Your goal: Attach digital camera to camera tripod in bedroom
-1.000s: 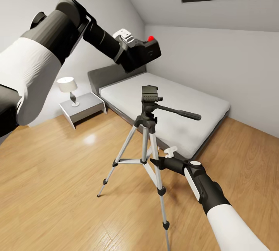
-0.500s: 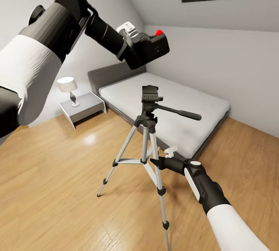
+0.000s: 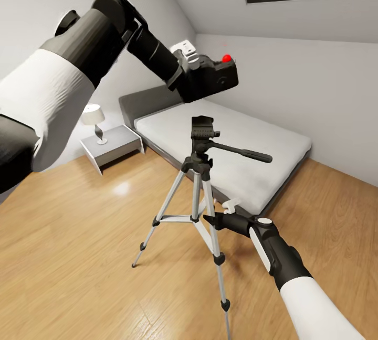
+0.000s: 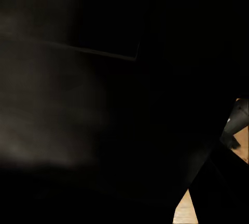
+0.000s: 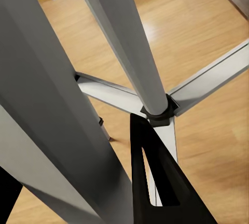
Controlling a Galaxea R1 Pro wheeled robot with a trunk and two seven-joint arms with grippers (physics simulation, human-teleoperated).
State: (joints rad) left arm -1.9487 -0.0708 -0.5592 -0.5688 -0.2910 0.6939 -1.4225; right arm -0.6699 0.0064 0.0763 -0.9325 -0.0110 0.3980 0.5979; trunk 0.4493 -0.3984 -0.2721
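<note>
Two grippers are seen in the head view. Lower centre, the right gripper (image 3: pixel 218 220) is pinching a silver leg of the camera tripod (image 3: pixel 202 143), which is planted on the wood floor (image 3: pixel 79 235). Upper centre, the left gripper (image 3: pixel 195 73) is clamped on the digital camera (image 3: pixel 218 75), carried above the tripod's bare head. Lowering and mounting are judged left. Farthest lies the bed (image 3: pixel 247 146).

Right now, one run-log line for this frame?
left pincer: shut on digital camera, above tripod head | right pincer: at camera tripod leg, grip unclear | camera: not mounted
</note>
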